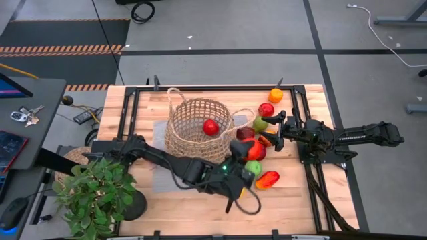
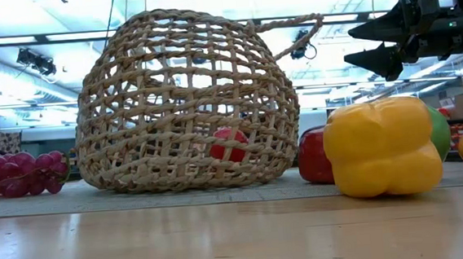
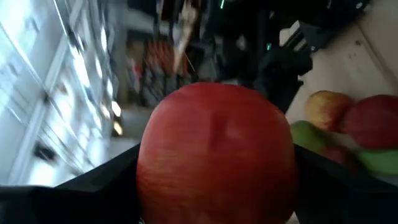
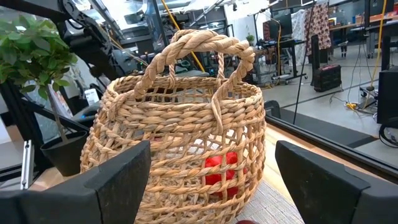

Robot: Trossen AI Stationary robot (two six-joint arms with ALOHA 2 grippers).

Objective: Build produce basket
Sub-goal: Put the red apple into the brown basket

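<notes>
The basket (image 1: 195, 130) stands upright near the middle of the tabletop (image 1: 293, 207), its mouth open to the overhead camera and one red apple (image 1: 211, 127) already lying inside, so loading has begun but most of the fruit is still outside. The rest of the produce sits in a loose cluster just right of the basket: a yellow pepper (image 2: 382, 147), a dark-red pepper (image 2: 314, 155), an orange (image 1: 275, 95) farther back, and a red-orange piece (image 1: 267, 179) at the near edge.

The left gripper (image 1: 245, 155) is raised high above that cluster, its jaws spread wide around a large red apple (image 3: 216, 155) which fills the space between them; it looks held, probably so it can be carried across to the basket. The wide spread suits the apple's girth rather than a release.

The right gripper (image 1: 272, 128) hovers beside the far fruit with jaws apart and nothing between them, pointed toward the basket, seemingly waiting. A potted plant (image 1: 93, 193) stands at the near left corner, clear of the work
</notes>
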